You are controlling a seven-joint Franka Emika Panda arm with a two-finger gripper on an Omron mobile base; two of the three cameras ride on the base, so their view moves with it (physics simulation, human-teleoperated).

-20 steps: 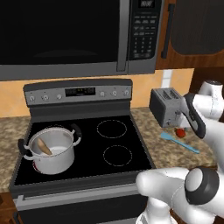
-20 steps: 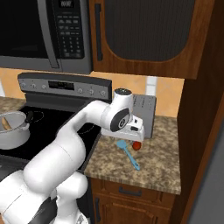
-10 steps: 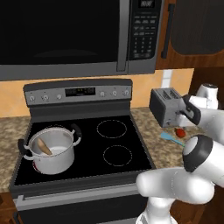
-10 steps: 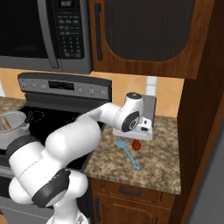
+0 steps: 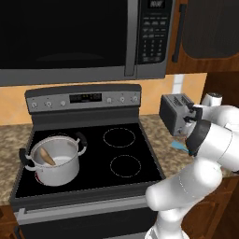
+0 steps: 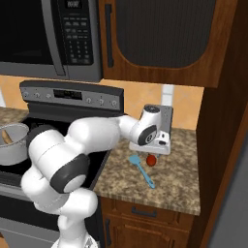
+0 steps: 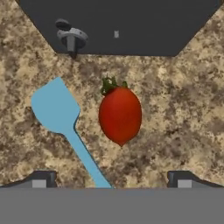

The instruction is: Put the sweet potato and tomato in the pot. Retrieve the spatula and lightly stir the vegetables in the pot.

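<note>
A red tomato (image 7: 120,114) lies on the speckled stone surface (image 7: 183,109), just beside the flat blue blade of the spatula (image 7: 57,109) and in front of a dark toaster (image 6: 163,127). The hand (image 7: 112,179) hangs above with fingers spread wide, grasping nothing. On the stove (image 5: 93,186), the sweet potato (image 5: 46,157) rests inside the steel pot (image 5: 58,170).

The steel pot (image 5: 56,161) sits on the stove's (image 5: 93,163) front left burner with the sweet potato (image 5: 46,157) inside; the arm (image 5: 205,154) reaches right, beside the toaster (image 5: 175,113).
</note>
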